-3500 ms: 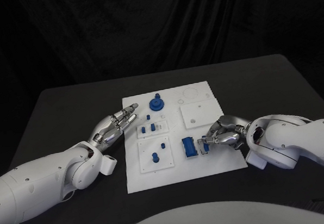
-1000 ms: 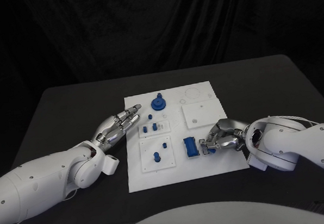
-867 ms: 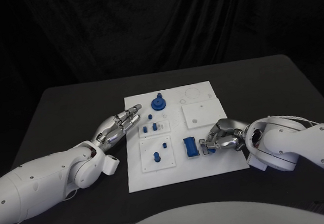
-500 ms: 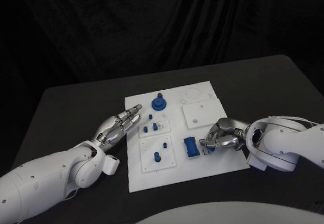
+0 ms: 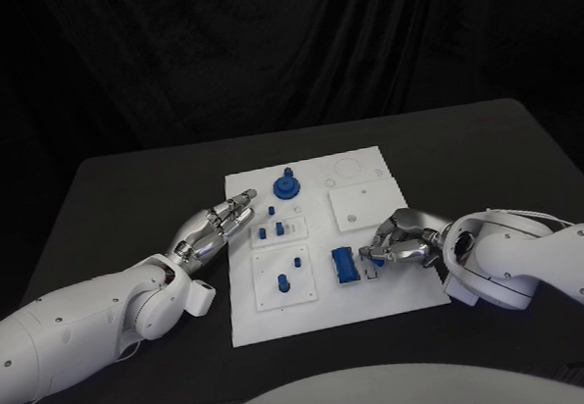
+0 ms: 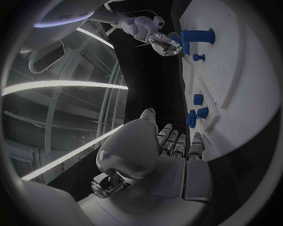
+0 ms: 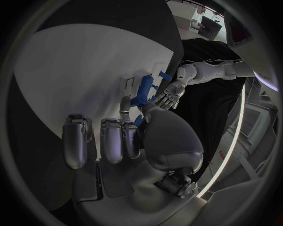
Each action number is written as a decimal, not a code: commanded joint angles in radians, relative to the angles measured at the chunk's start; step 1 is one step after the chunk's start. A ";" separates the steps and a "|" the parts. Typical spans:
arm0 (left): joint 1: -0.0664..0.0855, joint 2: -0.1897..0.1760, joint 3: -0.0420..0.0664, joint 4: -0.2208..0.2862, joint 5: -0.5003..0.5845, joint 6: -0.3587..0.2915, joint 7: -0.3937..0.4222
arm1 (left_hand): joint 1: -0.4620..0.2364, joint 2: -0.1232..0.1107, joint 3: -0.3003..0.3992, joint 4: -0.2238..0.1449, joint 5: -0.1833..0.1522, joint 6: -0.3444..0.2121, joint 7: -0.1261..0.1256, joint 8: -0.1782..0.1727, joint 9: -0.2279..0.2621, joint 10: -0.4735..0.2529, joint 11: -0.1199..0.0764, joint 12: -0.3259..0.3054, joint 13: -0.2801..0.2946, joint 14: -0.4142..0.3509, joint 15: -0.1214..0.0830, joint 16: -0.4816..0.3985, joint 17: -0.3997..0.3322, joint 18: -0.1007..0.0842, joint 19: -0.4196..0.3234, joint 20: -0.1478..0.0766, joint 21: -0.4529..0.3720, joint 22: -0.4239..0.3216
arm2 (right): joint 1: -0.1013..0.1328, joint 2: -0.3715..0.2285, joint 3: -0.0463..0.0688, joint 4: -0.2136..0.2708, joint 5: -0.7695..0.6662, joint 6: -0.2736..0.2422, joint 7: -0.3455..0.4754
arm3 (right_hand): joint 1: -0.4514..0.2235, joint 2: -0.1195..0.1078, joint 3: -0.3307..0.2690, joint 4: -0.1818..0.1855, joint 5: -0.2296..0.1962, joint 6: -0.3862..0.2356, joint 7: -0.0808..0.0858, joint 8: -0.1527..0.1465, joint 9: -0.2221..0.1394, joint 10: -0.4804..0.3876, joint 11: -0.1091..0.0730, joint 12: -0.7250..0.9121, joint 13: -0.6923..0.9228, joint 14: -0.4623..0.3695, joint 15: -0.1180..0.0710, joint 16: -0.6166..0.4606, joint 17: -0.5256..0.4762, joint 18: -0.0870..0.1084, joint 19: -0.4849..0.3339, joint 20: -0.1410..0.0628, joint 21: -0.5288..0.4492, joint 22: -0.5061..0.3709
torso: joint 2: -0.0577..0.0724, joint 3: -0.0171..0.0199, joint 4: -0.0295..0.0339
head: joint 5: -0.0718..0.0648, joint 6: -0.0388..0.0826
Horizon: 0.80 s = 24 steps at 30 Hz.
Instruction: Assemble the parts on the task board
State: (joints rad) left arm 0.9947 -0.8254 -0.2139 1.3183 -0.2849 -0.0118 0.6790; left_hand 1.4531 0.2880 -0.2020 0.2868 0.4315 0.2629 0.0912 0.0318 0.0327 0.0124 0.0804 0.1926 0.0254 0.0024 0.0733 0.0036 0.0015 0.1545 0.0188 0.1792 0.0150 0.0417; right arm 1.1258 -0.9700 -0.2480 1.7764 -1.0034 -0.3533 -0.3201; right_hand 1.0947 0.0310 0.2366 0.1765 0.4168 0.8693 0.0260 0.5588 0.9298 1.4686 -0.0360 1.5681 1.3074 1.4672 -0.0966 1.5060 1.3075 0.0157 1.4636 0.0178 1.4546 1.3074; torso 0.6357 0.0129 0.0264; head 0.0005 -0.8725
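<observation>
Board (image 5: 326,307) lies mid-table, blue parts on it. We see the right hand (image 5: 394,247) beside the tall blue block (image 5: 342,264), fingers curled toward a small blue piece (image 5: 372,263); it seems pinched, though we cannot tell for sure. The left hand (image 5: 214,228) rests at the board's left edge, fingers extended, holding nothing.

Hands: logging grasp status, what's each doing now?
Left hand: open, fingers extended, holding nothing.
Right hand: fingers on a small blue part; firm grip cannot be told.

Black table (image 5: 121,202), white task board (image 5: 388,295) flat at its middle, seemingly square-on.
</observation>
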 commanded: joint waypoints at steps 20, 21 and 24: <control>-0.002 0.001 0.001 0.003 0.005 0.017 0.022 | 0.013 -0.001 0.005 -0.002 0.001 0.002 0.008 0.006 0.002 0.003 0.008 0.006 0.001 -0.002 0.008 -0.004 -0.001 0.021 -0.002 0.009 0.000 0.001 | -0.002 0.001 0.000 0.000 -0.024 0.007 -0.041 | -0.044 -0.025 -0.047 0.055 -0.092 -0.028 -0.001 0.040 0.038 0.102 -0.008 0.003 0.263 0.067 -0.007 -0.007 0.059 0.019 0.050 -0.009 -0.009 0.217 | 0.000 -0.0010 0.0011 | 0.001 0.000; -0.002 0.001 0.001 0.003 0.005 0.017 0.022 | 0.014 -0.001 0.005 -0.002 0.001 0.002 0.008 0.006 0.002 0.003 0.008 0.006 0.002 -0.002 0.009 -0.004 -0.001 0.021 -0.002 0.010 0.000 0.001 | -0.002 0.000 0.000 0.001 -0.024 0.008 -0.041 | -0.041 -0.026 -0.046 0.053 -0.089 -0.029 -0.001 0.040 0.039 0.102 -0.008 0.003 0.263 0.067 -0.007 -0.007 0.059 0.019 0.050 -0.009 -0.009 0.217 | 0.000 -0.0010 0.0005 | 0.001 0.000; -0.002 0.002 0.001 0.002 0.005 0.017 0.021 | 0.014 -0.001 0.005 -0.002 0.001 0.002 0.008 0.006 0.002 0.003 0.008 0.006 0.002 -0.002 0.009 -0.004 -0.001 0.021 -0.002 0.010 0.000 0.001 | -0.002 -0.001 0.000 0.003 -0.025 0.012 -0.042 | -0.044 -0.028 -0.050 0.056 -0.095 -0.030 0.000 0.041 0.040 0.102 -0.007 0.003 0.263 0.067 -0.007 -0.007 0.059 0.019 0.050 -0.009 -0.010 0.217 | 0.000 -0.0011 0.0004 | 0.000 0.000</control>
State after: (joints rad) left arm 0.9943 -0.8255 -0.2138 1.3187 -0.2849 -0.0056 0.6790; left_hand 1.4570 0.2840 -0.2021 0.2869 0.4315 0.2629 0.0912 0.0317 0.0334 0.0155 0.0834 0.1925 0.0254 -0.0015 0.0770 0.0036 0.0011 0.1546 0.0151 0.1827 0.0150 0.0425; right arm 1.1258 -0.9691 -0.2479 1.7757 -1.0176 -0.3542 -0.3412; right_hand 1.0474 0.0051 0.1875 0.2345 0.3247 0.8462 0.0279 0.5964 0.9686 1.4649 -0.0396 1.5681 1.3076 1.4672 -0.0965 1.5020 1.3074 0.0156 1.4671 0.0143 1.4509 1.3074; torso 0.6355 0.0119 0.0272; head 0.0011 -0.8725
